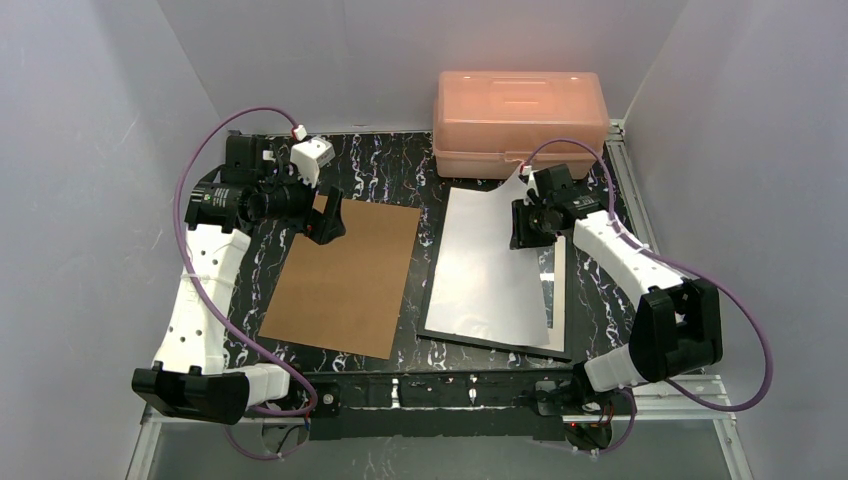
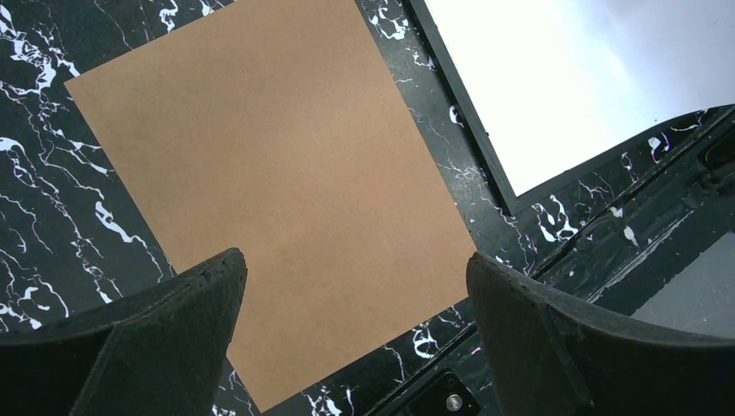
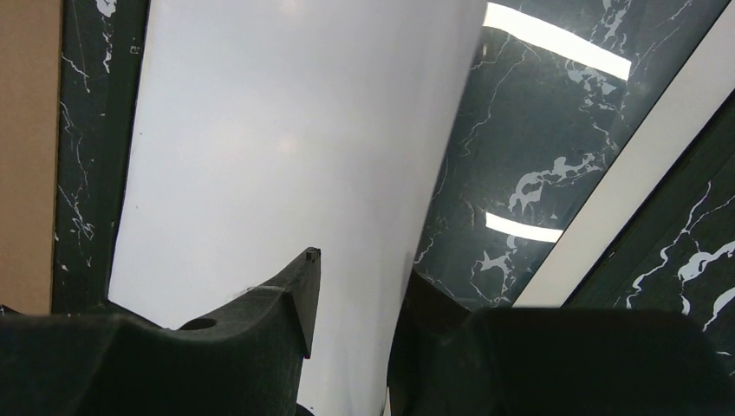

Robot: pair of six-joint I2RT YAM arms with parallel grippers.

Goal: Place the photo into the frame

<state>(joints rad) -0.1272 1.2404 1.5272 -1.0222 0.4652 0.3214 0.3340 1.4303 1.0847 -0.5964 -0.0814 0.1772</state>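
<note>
The photo (image 1: pixel 485 260) lies white back up, slanted across the frame (image 1: pixel 558 292), whose black edge and glass show along its right and near sides. My right gripper (image 1: pixel 525 215) is partly open around the photo at its far right edge, and that corner is lifted. In the right wrist view the white sheet (image 3: pixel 286 130) runs between my fingers (image 3: pixel 360 277), with reflective glass (image 3: pixel 537 130) beside it. My left gripper (image 1: pixel 328 215) is open and empty, hovering over the far edge of the brown backing board (image 1: pixel 345 275). The left wrist view (image 2: pixel 355 269) shows the board between the jaws.
A pink plastic box (image 1: pixel 520 120) stands at the back, just behind the photo and right gripper. The brown board (image 2: pixel 277 165) lies flat left of the frame (image 2: pixel 472 130), with a strip of black marbled table (image 1: pixel 425 250) between them. White walls enclose three sides.
</note>
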